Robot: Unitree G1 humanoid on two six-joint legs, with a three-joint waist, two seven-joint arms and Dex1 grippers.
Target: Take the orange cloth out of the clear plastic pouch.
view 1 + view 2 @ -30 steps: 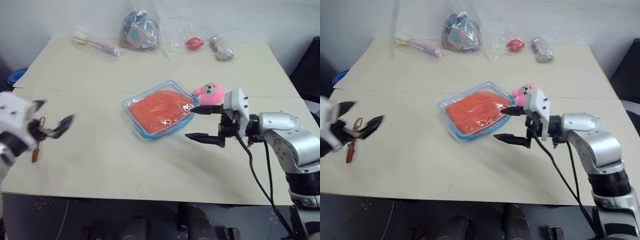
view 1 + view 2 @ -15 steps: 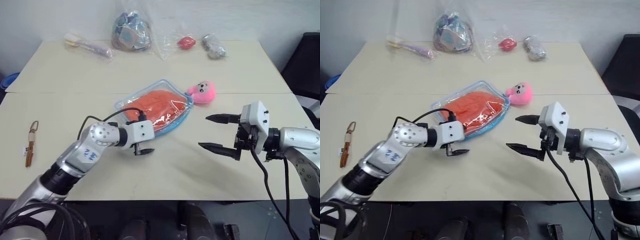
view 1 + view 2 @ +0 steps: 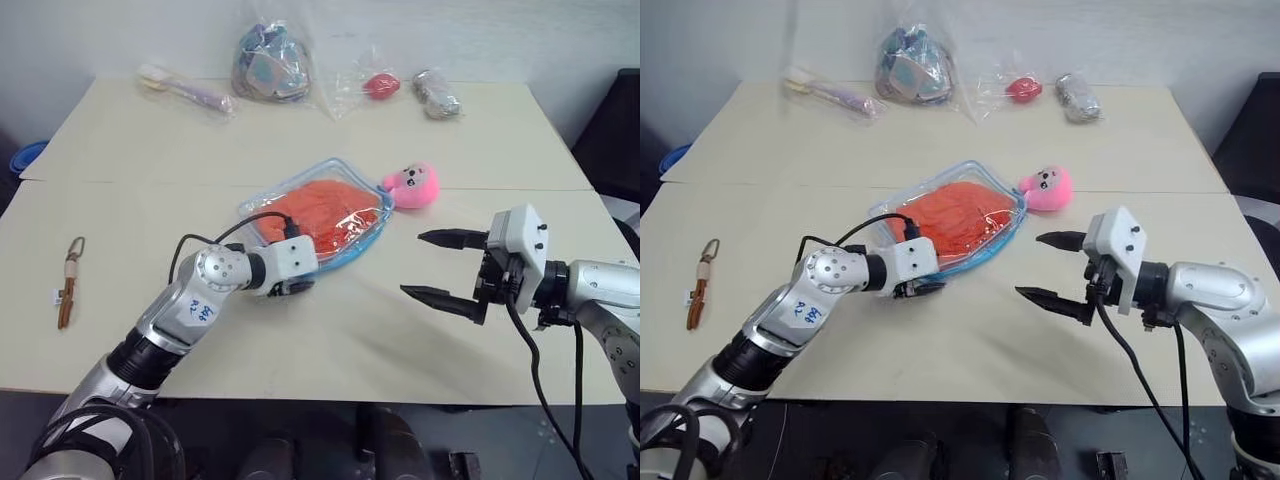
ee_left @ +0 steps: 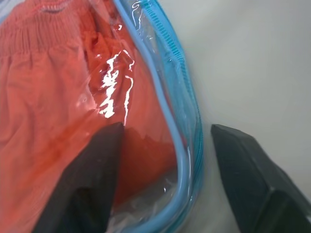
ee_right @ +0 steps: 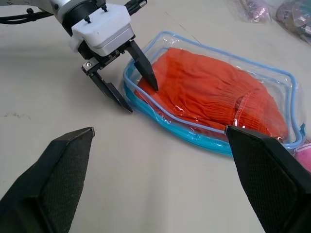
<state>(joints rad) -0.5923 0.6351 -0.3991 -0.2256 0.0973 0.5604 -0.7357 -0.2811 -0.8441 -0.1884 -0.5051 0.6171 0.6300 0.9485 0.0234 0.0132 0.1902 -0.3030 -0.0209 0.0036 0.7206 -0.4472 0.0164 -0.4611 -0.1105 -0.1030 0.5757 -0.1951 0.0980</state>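
Note:
The clear plastic pouch (image 3: 352, 236) with light-blue trim lies flat mid-table, and the orange cloth (image 3: 322, 208) fills its inside. My left gripper (image 3: 297, 287) sits at the pouch's near corner. In the right wrist view one of its fingers (image 5: 145, 69) rests on top of the pouch and the other stands on the table just outside the edge. The left wrist view shows the blue trim (image 4: 182, 145) running between the two parted fingers. My right gripper (image 3: 412, 264) hovers open to the right of the pouch, holding nothing.
A pink plush toy (image 3: 415, 185) lies against the pouch's far right corner. Several thin clear bags of small items (image 3: 270, 62) line the table's back edge. A brown key strap (image 3: 67, 285) lies near the left side.
My left arm swung in from the far left to the pouch's near corner, and its fingers have narrowed around that edge. My right gripper drew back from the pouch, staying open.

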